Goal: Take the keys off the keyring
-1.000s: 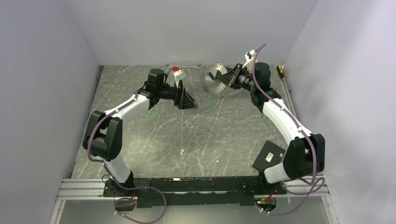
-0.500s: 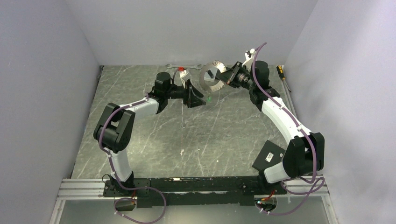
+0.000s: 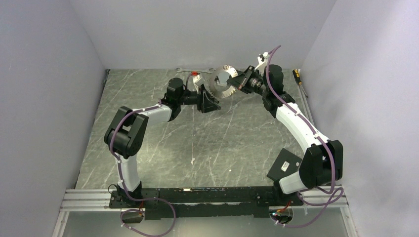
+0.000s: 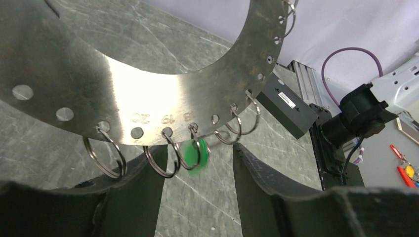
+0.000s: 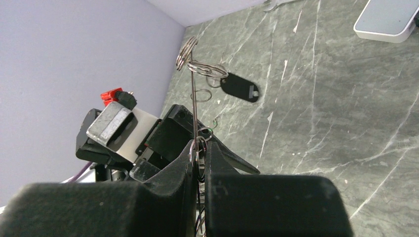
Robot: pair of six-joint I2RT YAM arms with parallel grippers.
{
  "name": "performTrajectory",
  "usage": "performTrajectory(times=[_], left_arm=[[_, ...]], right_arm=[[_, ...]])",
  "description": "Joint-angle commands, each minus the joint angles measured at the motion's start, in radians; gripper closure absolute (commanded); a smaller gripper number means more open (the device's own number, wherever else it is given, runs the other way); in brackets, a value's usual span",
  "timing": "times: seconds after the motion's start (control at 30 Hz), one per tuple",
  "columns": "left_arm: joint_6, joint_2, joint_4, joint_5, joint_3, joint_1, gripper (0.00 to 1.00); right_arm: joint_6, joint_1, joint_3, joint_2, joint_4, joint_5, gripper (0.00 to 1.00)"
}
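1. L wrist view, nearest: L gripper (image 4: 196, 165) was about half open. Its two black fingers (image 4: 148, 187) rose from the bottom edge w/ bases cut off by the frame, pinching nothing.
2. Between those fingers, low centre: a green key (image 4: 195, 154), blurred, hung on a split ring. Can't tell if it touched either finger.
3. The keyring (image 4: 148, 94) was a flat steel ring plate w/ holes along its rim. It arced across the top of the frame, upper part cut off. Split rings (image 4: 106, 159) hung in several holes; other holes held none.
4. Stamped nos. by the holes read "20" and "19". The next no. was half covered by a ring, not legible.
5. Farther back, right of frame: a black box (image 4: 289, 106) w/ a white label, print too small to read.
6. R wrist view, nearest: R gripper (image 5: 198, 158) was pressed together on the keyring's rim. The plate showed edge-on as a thin line running up centre-left.
7. Upper centre: a black key (image 5: 238, 88) hung from a ring near the plate's top. A pale mark on it was unreadable.
8. Behind the plate, left: L gripper's body w/ a red part (image 5: 112, 95). Upper right corner: a white device (image 5: 388, 19), cut off.
9. Top view, upper centre: both grippers met at the keyring above the marble table (image 3: 148, 148); keys too small to make out. A wrench (image 3: 182, 69) lay at the far edge.
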State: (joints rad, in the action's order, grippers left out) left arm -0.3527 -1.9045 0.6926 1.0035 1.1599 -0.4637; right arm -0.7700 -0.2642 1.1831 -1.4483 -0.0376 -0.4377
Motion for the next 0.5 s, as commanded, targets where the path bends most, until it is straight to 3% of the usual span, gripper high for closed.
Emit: performTrajectory(times=[0.0,0.13,0.4,0.47], left_arm=[[-0.032,-0.019,0.055,0.0,0.04,-0.01,0.44],[-0.045,-0.022,0.071,0.008,0.036,-0.01,0.5],[-0.092,-0.003,0.108,0.035,0.033,-0.01,0.97],[-0.093,0.018,0.098,0.051,0.022,-0.007,1.0]], right_arm=[[-0.023,-0.003,0.04,0.006,-0.054,-0.003,1.0],[-0.027,-0.003,0.038,0.006,-0.057,-0.007,1.0],[-0.02,-0.001,0.036,0.007,-0.051,0.005,1.0],[-0.006,0.001,0.037,0.011,-0.045,0.017,1.0]])
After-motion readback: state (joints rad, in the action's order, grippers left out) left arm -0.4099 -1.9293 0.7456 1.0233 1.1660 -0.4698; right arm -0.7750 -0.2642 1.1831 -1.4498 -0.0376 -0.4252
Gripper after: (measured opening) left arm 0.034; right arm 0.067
